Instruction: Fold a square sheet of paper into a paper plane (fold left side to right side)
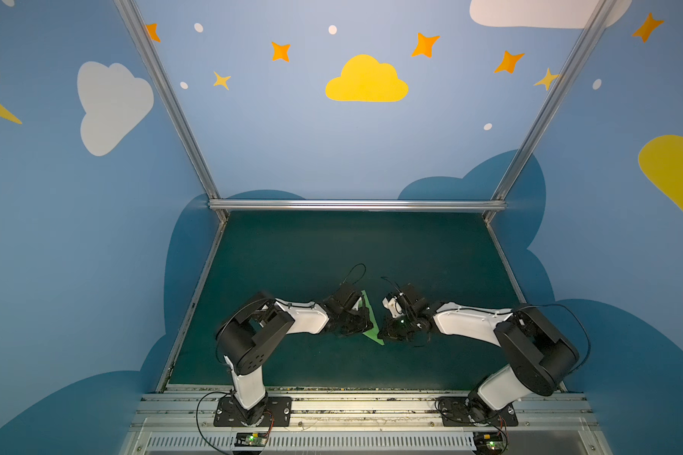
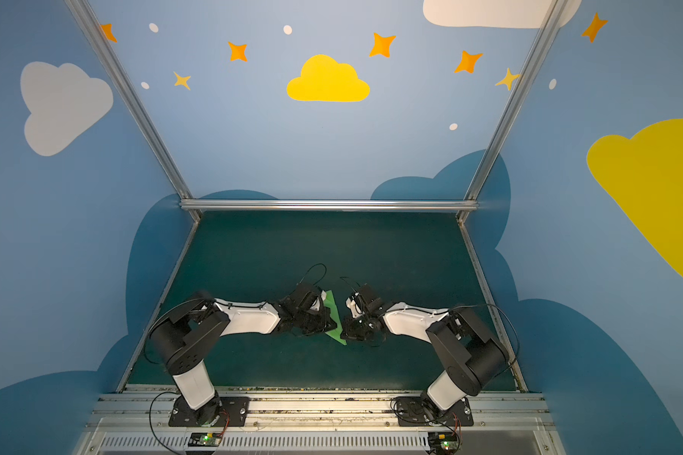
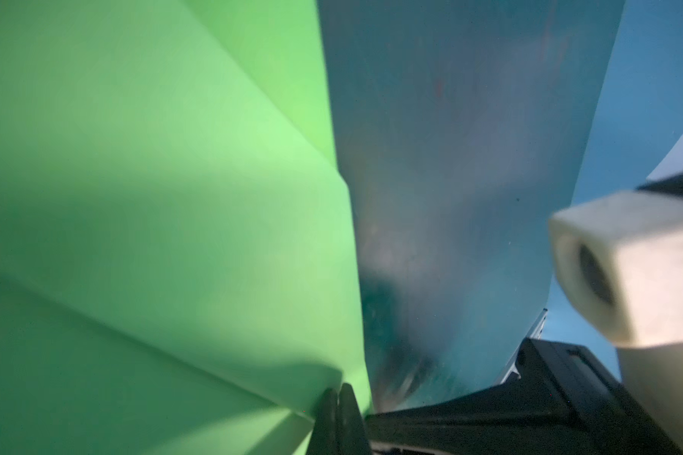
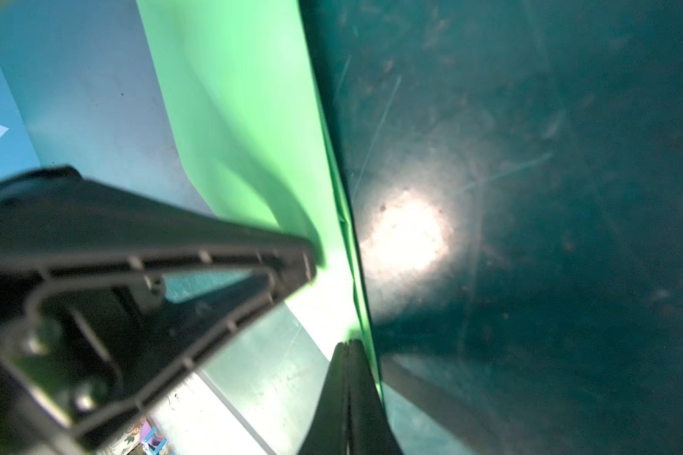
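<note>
Pinching from opposite sides, the two arms faced each other just toward 6 o'clock of the middle of the bench (image 1: 332, 252). There the paper plane (image 1: 372, 321) showed in both top views as a slim green sliver running from 12 to about 5 o'clock. The left claw (image 3: 340, 398), at the paper's 9 o'clock, was clenched on a creased edge. The right claw (image 4: 349, 350), at its 3 o'clock, was also pressed tight and appeared to nip the opposite edge, though glare there made the bite hard to confirm. Gripping both sides probably kept the thin, floppy sheet taut and its creases lined up, so that the left half could be brought over onto the right. From above, the wrists covered both sets of fingertips and most of the paper, so its full outline, and which end was the nose, could not be told. The wrist views were close and blurred, and it was unclear whether the paper rested on the bench or hung lifted off it.
</note>
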`<state>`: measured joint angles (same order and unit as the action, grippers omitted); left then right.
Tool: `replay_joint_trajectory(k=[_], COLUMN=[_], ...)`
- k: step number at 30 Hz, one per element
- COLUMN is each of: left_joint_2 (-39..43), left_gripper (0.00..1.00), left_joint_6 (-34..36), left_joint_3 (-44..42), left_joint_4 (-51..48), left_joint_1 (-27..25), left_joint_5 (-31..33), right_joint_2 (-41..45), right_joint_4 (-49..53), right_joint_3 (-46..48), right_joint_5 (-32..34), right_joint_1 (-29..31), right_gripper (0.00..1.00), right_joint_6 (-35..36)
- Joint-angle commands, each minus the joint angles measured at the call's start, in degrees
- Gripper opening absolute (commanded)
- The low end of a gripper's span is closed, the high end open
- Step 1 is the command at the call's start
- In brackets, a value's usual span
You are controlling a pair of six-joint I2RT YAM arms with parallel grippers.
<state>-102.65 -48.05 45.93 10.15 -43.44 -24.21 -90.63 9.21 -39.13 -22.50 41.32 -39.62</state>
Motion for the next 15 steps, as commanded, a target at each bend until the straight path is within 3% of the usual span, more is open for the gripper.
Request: replay_joint_trajectory(k=[1, 15], left_joint_2=[-1.0, -2.6], left_gripper=[0.04, 0.04], left_joint_6=[2.3, 6.2], left_joint_3=[-1.8, -1.3], left_joint_4=[-5.4, -7.8], left_joint_1=[2.2, 8.6], left_joint_5=[4.1, 4.4], right_joint_2=[-3.9, -3.5], right_joint_4=[7.2, 7.4], right_joint_3=[3.5, 3.8], right_joint_5=[5.8, 5.9], right_joint_1=[0.5, 0.5], right_gripper=[0.00, 0.00], right_joint_6=[1.0, 0.9])
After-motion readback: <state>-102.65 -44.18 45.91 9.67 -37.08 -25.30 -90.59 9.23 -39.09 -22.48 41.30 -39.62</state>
